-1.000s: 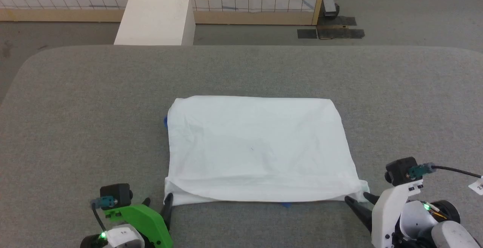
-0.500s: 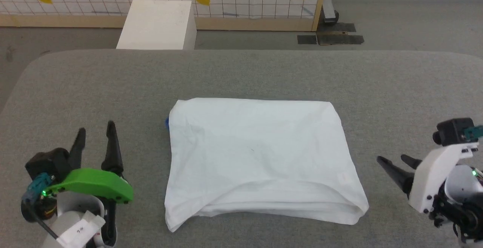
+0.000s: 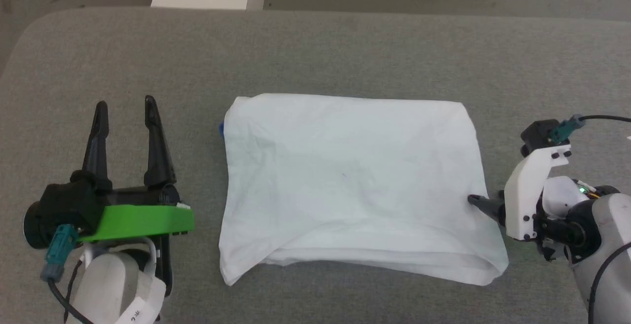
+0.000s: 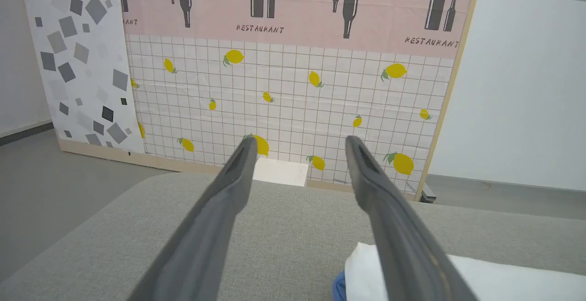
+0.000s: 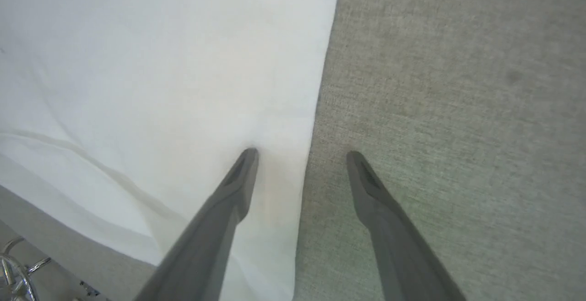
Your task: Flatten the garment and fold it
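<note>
Left fingers (image 3: pixel 154 141) stand spread wide and empty at 9 o'clock of the folded white garment (image 3: pixel 345 181) on the counter (image 3: pixel 345 48), while right fingers (image 5: pixel 225 209), likewise spread, straddle its 3 o'clock edge.

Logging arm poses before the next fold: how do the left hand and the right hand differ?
The left hand stands clear of the garment, pointing away over the table; the right hand points steeply down, one finger over the garment's right edge, one over bare table. The left hand wears a green bracket, the right hand a white bracket. Both are open, holding nothing.
</note>
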### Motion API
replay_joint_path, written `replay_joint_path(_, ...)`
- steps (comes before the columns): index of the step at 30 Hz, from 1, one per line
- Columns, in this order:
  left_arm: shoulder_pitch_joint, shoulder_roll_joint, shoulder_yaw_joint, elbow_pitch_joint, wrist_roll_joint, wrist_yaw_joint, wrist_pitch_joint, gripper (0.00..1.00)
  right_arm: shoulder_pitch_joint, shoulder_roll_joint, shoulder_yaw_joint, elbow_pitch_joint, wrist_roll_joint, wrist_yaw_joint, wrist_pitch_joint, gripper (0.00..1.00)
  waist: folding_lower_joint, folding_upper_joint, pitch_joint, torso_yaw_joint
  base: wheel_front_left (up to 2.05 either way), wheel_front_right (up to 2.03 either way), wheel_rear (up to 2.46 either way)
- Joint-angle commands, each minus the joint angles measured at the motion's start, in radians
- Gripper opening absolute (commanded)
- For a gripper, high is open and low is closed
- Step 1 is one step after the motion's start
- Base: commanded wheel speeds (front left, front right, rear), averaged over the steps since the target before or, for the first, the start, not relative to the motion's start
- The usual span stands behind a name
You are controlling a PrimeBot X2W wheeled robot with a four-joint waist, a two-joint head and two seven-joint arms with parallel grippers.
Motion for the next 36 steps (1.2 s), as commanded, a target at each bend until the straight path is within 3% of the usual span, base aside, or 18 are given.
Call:
replay_joint_path(1, 0.005, -0.016, 0.016, -0.006, 0.020, -0.012, -0.004, 1.00, -0.019, -0.003, 0.017, 0.015, 0.025, -0.001, -0.002, 1.00, 0.0000, 0.0000, 0.043, 0.031, 0.00, 0.00, 0.00)
replay_joint_path(5, 0.020, -0.078, 0.076, 0.001, 0.043, -0.051, -0.005, 1.00, -0.039, 0.029, 0.081, 0.061, 0.111, -0.001, -0.031, 1.00, 0.0000, 0.0000, 0.055, 0.037, 0.00, 0.00, 0.00)
replay_joint_path(12, 0.023, -0.119, 0.110, 0.016, 0.068, -0.098, -0.005, 1.00, -0.078, 0.083, 0.194, 0.100, 0.150, -0.001, -0.058, 1.00, 0.0000, 0.0000, 0.065, 0.046, 0.00, 0.00, 0.00)
replay_joint_path(19, 0.017, -0.144, 0.133, 0.030, 0.086, -0.131, -0.005, 1.00, -0.116, 0.069, 0.282, 0.155, 0.148, -0.001, -0.075, 1.00, 0.0000, 0.0000, 0.071, 0.060, 0.00, 0.00, 0.00)
replay_joint_path(20, 0.017, -0.146, 0.136, 0.031, 0.089, -0.135, -0.005, 1.00, -0.121, 0.062, 0.286, 0.165, 0.145, -0.001, -0.079, 0.31, 0.0000, 0.0000, 0.070, 0.061, 0.00, 0.00, 0.00)
replay_joint_path(22, 0.020, -0.150, 0.144, 0.035, 0.090, -0.140, -0.005, 1.00, -0.129, 0.051, 0.285, 0.180, 0.143, -0.001, -0.093, 0.00, 0.0000, 0.0000, 0.066, 0.059, 0.00, 0.00, 0.00)
replay_joint_path(30, 0.036, -0.160, 0.162, 0.047, 0.092, -0.155, -0.005, 1.00, -0.141, 0.008, 0.215, 0.215, 0.163, -0.001, -0.186, 0.00, 0.0000, 0.0000, 0.027, 0.044, 0.00, 0.00, 0.00)
replay_joint_path(36, 0.052, -0.162, 0.166, 0.044, 0.099, -0.160, -0.005, 1.00, -0.107, -0.106, 0.134, 0.228, 0.166, -0.001, -0.169, 0.00, 0.0000, 0.0000, 0.004, 0.031, 0.00, 0.00, 0.00)
